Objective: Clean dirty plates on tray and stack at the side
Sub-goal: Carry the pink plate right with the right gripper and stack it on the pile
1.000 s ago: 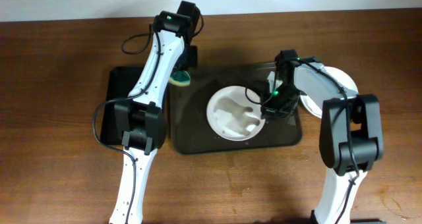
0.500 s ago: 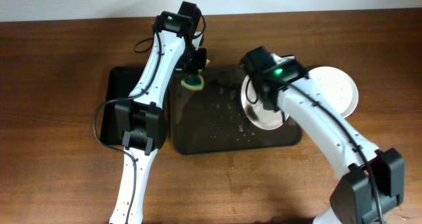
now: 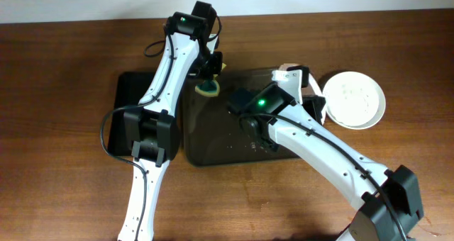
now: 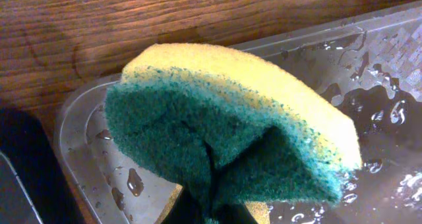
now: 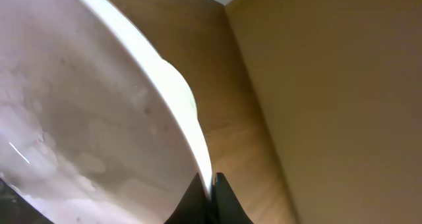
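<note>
I am carrying a wet plate (image 5: 86, 118) on edge toward the stacking spot, so I am minding the grip above all. The right gripper (image 5: 210, 191) is pinching only the thin rim, jaws closed on it, and the glazed white face is looking filmy with water, so I judge it could slide if I swing fast. I am planning to level it slowly, centre it over the white plate (image 3: 355, 99) lying on the bare wood-grain tabletop (image 3: 64, 92) just right of the tray (image 3: 213, 145), and lower until rim is meeting rim before releasing. In the overhead view the carried plate is hanging tilted around the tray's right end, near the resting one but apart from it. The left gripper (image 4: 208, 207) is squeezing a sponge (image 4: 224, 138), soft yellow foam over a coarse green scouring face, buckled by the squeeze, above the tray's far-left corner, where droplets are beading on the smooth dark plastic. Whether the resting plate is one or several, I cannot tell.
</note>
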`<state>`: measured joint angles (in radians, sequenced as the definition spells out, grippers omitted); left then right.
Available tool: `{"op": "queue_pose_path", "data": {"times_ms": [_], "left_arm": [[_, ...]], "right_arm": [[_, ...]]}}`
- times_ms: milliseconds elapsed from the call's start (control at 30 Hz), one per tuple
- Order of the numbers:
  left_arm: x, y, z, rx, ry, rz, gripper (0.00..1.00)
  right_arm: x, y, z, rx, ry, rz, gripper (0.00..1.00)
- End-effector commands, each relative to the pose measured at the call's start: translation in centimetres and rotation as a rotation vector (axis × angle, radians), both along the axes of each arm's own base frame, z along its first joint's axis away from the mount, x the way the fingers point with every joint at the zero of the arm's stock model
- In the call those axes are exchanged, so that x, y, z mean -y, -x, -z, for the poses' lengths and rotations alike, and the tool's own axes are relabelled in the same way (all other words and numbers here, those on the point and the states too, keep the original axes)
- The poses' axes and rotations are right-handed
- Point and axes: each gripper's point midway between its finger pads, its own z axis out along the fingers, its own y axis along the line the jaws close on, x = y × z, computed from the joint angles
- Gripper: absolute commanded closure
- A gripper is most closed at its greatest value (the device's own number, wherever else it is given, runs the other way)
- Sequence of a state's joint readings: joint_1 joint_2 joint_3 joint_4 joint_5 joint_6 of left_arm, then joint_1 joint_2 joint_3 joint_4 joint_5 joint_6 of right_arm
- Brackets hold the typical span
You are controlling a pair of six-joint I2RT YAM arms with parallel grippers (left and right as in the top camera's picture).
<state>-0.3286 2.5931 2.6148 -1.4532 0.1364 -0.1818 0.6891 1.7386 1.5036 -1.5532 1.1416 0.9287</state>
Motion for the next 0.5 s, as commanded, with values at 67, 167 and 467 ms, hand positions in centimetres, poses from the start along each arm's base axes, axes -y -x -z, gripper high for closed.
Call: {"op": "queue_pose_path", "data": {"times_ms": [67,167,467], "left_arm": [[-2.1,-2.0,-5.8,0.149,-0.004,-0.030,1.00],[-6.1,-2.5,-12.2,0.285,-0.037,-0.103,1.00],[-16.9,-1.2,-17.2,0.322,-0.062,-0.308,1.00]], "right_arm": [[1.2,0.9,0.0,0.075,-0.203,0.124,0.96],[1.7,-0.5,2.4,-0.094,-0.333,0.099,0.96],[9.4,-6.4,6.6,-0.167,-1.025,0.087,0.96]]}}
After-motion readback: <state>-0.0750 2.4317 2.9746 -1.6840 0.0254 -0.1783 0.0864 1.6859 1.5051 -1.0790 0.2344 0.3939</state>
